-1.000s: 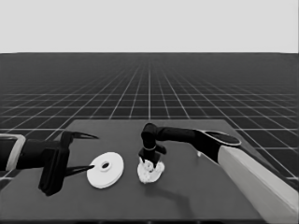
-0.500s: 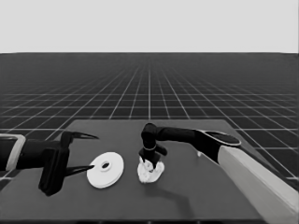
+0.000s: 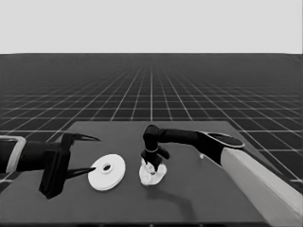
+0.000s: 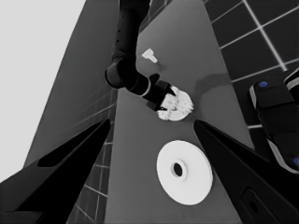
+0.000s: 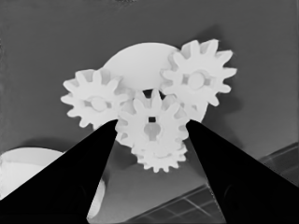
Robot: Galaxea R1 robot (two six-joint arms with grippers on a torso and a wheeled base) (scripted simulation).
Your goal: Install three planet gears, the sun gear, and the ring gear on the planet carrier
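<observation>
Gear (image 5: pixel 152 125), centre: rigid, light, toothed; right gripper (image 5: pixel 150 135) fingers flank its rim, seemingly gripping. Left gripper (image 3: pixel 87 155) wide, idle.

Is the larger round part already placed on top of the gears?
No, the larger round part lies flat on the table apart from the gears, which show uncovered on the smaller round part.

smaller round part (image 5: pixel 135 60) mostly hidden under gears, larger round part (image 5: pixel 28 163) cut off by edge
</observation>
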